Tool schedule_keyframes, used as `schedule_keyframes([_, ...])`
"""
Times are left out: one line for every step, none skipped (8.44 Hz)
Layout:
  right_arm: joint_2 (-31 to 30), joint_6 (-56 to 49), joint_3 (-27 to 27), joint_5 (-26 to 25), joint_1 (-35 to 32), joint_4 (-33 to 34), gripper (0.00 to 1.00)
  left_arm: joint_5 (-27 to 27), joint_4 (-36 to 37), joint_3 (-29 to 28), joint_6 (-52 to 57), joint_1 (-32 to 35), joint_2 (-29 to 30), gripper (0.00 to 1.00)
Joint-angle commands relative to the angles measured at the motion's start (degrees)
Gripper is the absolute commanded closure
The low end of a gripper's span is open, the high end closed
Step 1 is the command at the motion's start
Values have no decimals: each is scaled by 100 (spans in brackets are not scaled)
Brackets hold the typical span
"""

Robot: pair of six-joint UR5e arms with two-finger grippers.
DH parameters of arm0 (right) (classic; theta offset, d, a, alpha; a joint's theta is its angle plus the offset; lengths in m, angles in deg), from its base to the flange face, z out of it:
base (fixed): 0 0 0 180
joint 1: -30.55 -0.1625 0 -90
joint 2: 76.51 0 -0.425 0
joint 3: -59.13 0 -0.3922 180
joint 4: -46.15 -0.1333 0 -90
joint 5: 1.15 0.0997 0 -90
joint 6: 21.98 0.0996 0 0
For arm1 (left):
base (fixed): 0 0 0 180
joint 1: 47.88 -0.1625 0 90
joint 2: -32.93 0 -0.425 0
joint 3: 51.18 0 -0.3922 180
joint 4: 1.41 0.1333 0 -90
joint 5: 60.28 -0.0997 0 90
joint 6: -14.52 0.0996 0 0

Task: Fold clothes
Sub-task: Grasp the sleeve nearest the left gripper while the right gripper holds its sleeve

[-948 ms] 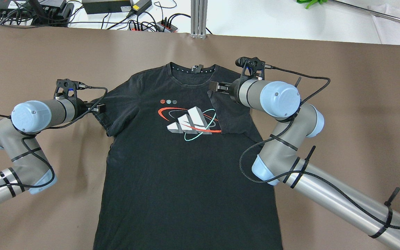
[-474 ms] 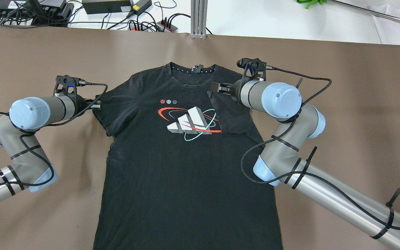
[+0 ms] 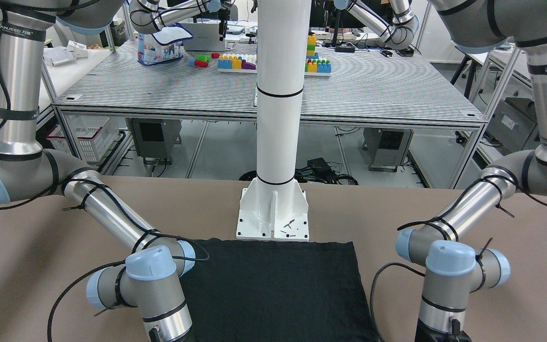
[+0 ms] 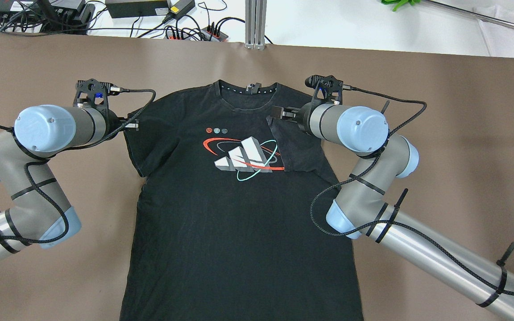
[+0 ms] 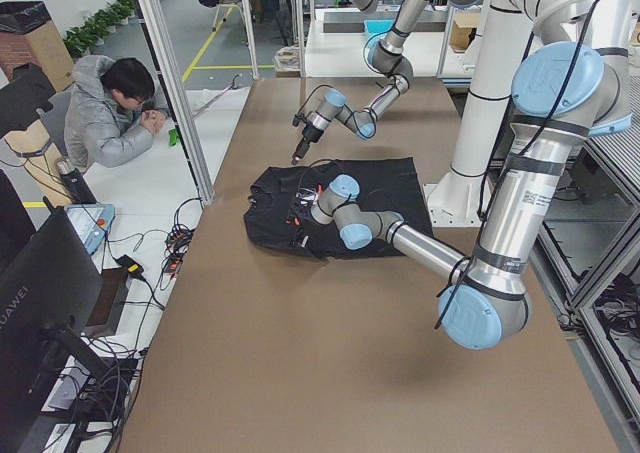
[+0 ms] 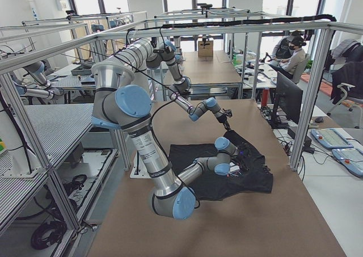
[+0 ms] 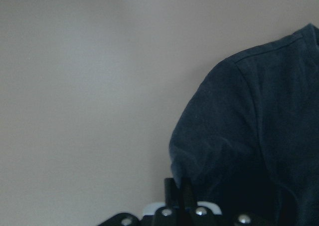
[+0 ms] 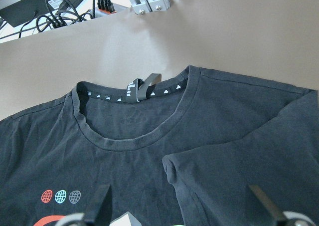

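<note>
One black T-shirt (image 4: 239, 232) lies print-up on brown counter (image 4: 462, 111), right sleeve (image 4: 299, 147) folded inward. You see right pincer (image 8: 179, 191) spread wide above that fold, empty; left pincer (image 7: 178, 188) closed on left sleeve (image 4: 150, 138) hem.

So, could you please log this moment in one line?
shirt flat; right sleeve folded; right tool open; left tool shut at left sleeve
</note>
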Motion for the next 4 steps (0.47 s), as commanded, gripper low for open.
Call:
schedule_keyframes([-85,6,87,0,0,-1,6,-12,1195,245,-540,-95,773,100])
schedule_keyframes([-225,7,244,0,0,-1,6,-47,1276,-175,-759,-156,1273,100])
schedule_keyframes([-357,-2,402,0,0,8,6,-56,1260,-884,-961,-227,1861,100])
schedule_keyframes([-393,-2,413,0,0,8,6,-204,1225,-1534,-1068,-227,2371,100])
